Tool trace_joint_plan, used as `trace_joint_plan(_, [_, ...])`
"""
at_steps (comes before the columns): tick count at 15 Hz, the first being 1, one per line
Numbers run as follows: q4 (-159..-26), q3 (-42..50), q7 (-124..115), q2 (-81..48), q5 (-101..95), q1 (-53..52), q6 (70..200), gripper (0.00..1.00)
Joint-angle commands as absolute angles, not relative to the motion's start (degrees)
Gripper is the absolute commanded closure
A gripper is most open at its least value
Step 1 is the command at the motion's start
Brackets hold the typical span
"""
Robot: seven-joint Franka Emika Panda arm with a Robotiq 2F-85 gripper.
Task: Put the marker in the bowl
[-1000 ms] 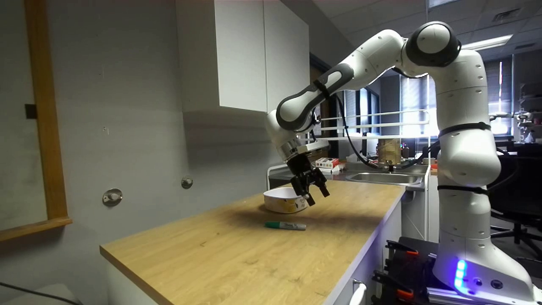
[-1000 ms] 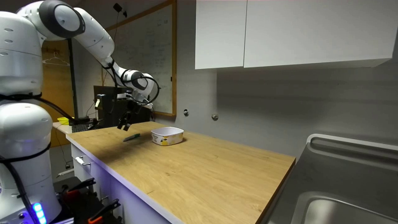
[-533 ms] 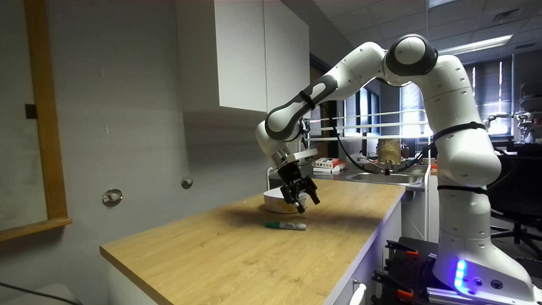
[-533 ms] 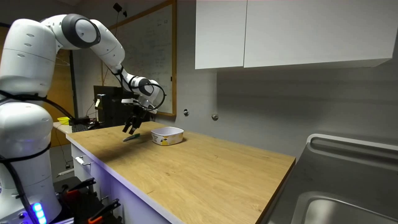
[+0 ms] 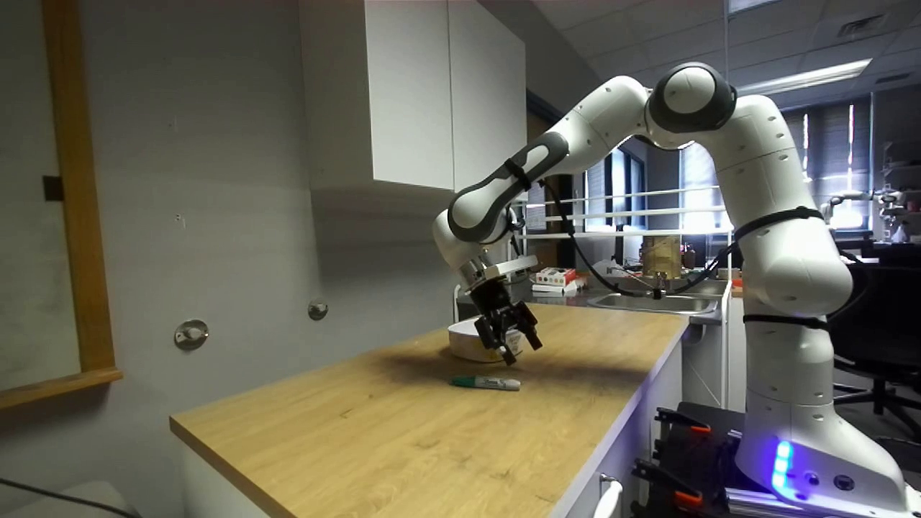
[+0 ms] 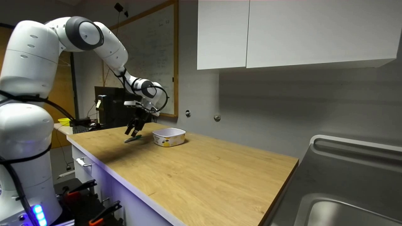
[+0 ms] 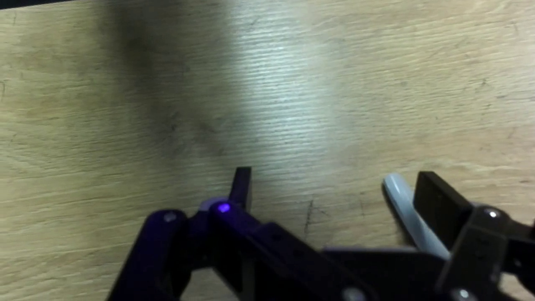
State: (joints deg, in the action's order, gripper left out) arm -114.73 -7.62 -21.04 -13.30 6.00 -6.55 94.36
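Note:
The marker (image 5: 486,383) lies flat on the wooden counter, with a green cap and a pale grey body. It also shows in an exterior view (image 6: 133,138). The bowl (image 6: 169,138) is low and white inside, with a yellow lemon pattern outside. It stands beside the marker, partly hidden behind my gripper in an exterior view (image 5: 464,347). My gripper (image 5: 522,351) is open and empty, tilted, a little above the marker. In the wrist view (image 7: 334,175) the marker's pale end (image 7: 411,217) lies close to the inner side of the right finger. Its rest is hidden there, and the bowl is out of view.
The wooden counter (image 5: 403,432) runs along a grey wall. White cabinets (image 6: 298,34) hang above it. A metal sink (image 5: 651,303) and a small red-and-white box (image 5: 555,277) lie beyond the counter's end.
My open gripper has come down closer to the marker, mostly in the first half second, and only slightly since. The marker and the bowl have not moved.

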Motion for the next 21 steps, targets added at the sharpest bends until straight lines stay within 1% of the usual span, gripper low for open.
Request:
trace_joint_plan(1, [-114.3,-5.9,-20.2,-11.9,6.1,-6.7,93.7,0.00])
trace_joint_plan(11, [-112.7,-7.8,-20.5,-16.3,5.3,-11.6,93.9,0.00])
trace_joint_plan(21, [-107.0,-8.7,-17.6,-23.1,2.0,-15.3,94.1,0.00])
